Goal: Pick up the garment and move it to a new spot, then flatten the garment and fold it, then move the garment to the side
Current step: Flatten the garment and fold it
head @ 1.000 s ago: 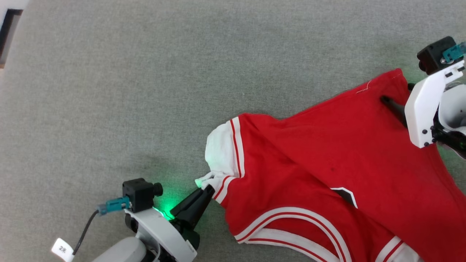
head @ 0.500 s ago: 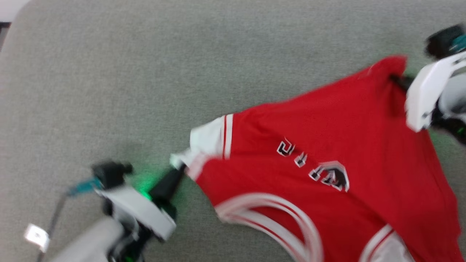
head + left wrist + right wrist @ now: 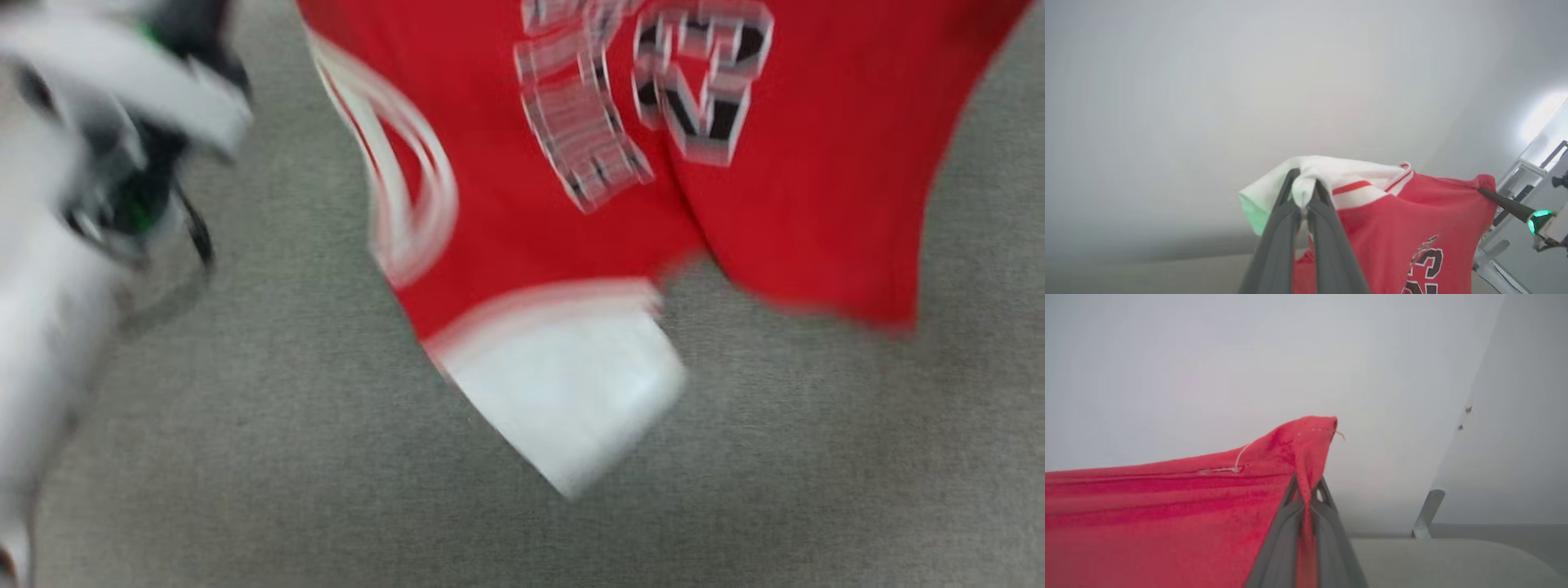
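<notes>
The garment (image 3: pixel 506 220), a red jersey with white-and-red trim and black white-edged numbers, hangs spread above the grey surface (image 3: pixel 816 457), a white inner flap drooping lowest. My left gripper (image 3: pixel 1305 195) is shut on a bunched white trimmed corner of the garment (image 3: pixel 1392 232). My right gripper (image 3: pixel 1308 492) is shut on a red hem corner of the garment (image 3: pixel 1167 510). In the left wrist view the right gripper (image 3: pixel 1484 191) pinches the far red corner. The head view is blurred, with my left wrist (image 3: pixel 122 122) at the upper left.
The grey fabric-covered surface lies beneath the hanging cloth. A pale wall fills the background of both wrist views. A metal leg (image 3: pixel 1427 514) stands beyond the surface's edge, and a metal frame (image 3: pixel 1531 171) sits behind the right arm.
The right gripper has shut on the red hem corner. Both arms have lifted the garment off the surface, so it hangs with its numbers showing. The head camera has also shifted.
</notes>
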Tool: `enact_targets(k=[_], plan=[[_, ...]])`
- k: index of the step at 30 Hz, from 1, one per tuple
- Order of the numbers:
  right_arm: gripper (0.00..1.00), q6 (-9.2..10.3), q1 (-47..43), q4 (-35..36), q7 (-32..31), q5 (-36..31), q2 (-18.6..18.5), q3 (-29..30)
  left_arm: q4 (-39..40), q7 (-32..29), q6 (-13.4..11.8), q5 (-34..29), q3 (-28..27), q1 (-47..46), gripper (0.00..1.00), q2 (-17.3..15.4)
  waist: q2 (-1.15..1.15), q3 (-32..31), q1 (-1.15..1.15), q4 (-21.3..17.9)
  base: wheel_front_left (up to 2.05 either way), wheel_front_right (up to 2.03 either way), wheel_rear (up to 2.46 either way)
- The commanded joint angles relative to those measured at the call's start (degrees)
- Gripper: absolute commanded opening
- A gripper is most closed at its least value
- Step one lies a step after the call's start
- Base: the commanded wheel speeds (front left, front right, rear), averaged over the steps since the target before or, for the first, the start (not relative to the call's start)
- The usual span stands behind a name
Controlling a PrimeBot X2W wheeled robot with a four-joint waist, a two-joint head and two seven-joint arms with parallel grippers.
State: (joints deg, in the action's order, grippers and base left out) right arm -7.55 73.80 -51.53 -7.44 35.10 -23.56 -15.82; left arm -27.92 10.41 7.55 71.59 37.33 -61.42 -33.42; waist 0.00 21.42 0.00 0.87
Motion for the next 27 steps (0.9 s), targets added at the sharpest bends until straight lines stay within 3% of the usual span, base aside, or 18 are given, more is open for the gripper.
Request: enact_targets(k=[1, 7, 11, 20, 27], plan=[[0.0, 0.12, 2.7, -1.3, 2.16, -1.23, -0.31, 1.8, -1.59, 0.07, -0.19, 0.14, -1.33, -3.77, 0.0, -0.33, 0.0, 0.46, 0.0, -1.24, 0.0, 0.0, 0.0], [0.0, 0.18, 12.03, -6.61, 10.95, -5.46, 1.23, 7.58, -9.38, 2.2, -0.2, -1.94, -3.64, -19.07, 0.0, 1.63, 0.0, 0.61, 0.0, -2.13, 0.0, 0.0, 0.0], [0.0, 0.19, 13.01, -9.43, 13.44, -6.44, 2.26, 8.85, -11.86, 3.9, -0.2, -1.01, -4.52, -21.42, 0.0, 3.57, 0.0, 0.07, 0.0, -2.05, 0.0, 0.0, 0.0], [0.0, 0.14, -0.36, -8.7, 13.21, -3.09, 4.21, 3.25, -7.6, 4.72, -0.18, 2.42, 0.02, -1.03, 0.0, 4.51, 0.0, -1.35, 0.0, -1.52, 0.0, 0.0, 0.0], [0.0, 0.1, -16.34, 0.87, 7.05, 4.43, 0.77, -3.63, 1.38, 4.78, -0.16, 5.4, 2.32, 19.36, 0.0, 3.79, 0.0, -1.13, 0.0, -1.2, 0.0, 0.0, 0.0]])
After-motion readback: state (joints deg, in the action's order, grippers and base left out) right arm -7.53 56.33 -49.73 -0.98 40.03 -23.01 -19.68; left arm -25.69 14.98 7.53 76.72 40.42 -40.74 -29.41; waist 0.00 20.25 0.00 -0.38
